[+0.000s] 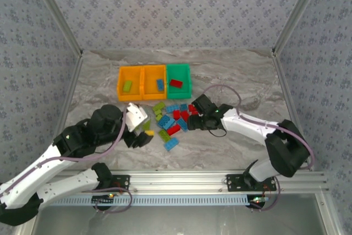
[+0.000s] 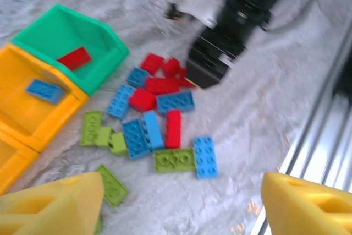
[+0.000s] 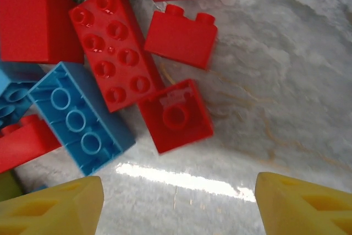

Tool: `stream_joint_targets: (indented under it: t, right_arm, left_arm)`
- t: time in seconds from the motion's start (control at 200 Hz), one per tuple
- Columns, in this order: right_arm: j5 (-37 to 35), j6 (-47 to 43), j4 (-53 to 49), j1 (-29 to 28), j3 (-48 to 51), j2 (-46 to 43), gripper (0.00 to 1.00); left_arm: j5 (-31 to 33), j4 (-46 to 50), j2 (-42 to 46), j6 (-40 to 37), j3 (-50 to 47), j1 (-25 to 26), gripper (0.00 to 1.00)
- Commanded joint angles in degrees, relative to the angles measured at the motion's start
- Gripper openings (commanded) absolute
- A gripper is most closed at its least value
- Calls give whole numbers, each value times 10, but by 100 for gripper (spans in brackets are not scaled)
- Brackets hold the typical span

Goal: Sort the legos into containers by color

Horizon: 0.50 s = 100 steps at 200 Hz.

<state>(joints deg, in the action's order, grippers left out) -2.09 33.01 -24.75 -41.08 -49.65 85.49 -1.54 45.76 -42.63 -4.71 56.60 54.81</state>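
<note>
found legos heaped mid-desk, just short of the containers toward the far edge, one brick already in each. noted left claw apart, empty, by the heap's near-left; right claw apart, empty, over red bricks. judged light, stiff, slick: pinch across flat long sides.

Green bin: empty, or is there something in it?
Not empty. The green bin holds a single red brick on its floor; the left wrist view shows the same.
</note>
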Motion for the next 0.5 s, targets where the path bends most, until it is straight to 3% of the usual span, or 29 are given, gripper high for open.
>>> stream_joint_targets:
  t: [0.0, 0.165, 0.495]
  right_arm:
    - [-14, -52, 42, 6, -5, 32, 73]
    - [-11, -74, 66, 14, -2, 69, 69]
    - [-26, -74, 62, 16, -13, 93, 42]
  left_arm:
    - [-50, 18, 2, -42, -23, 14, 82]
    - [-51, -17, -3, -52, -48, 15, 89]
    - [-33, -47, -8, -87, -86, 15, 99]
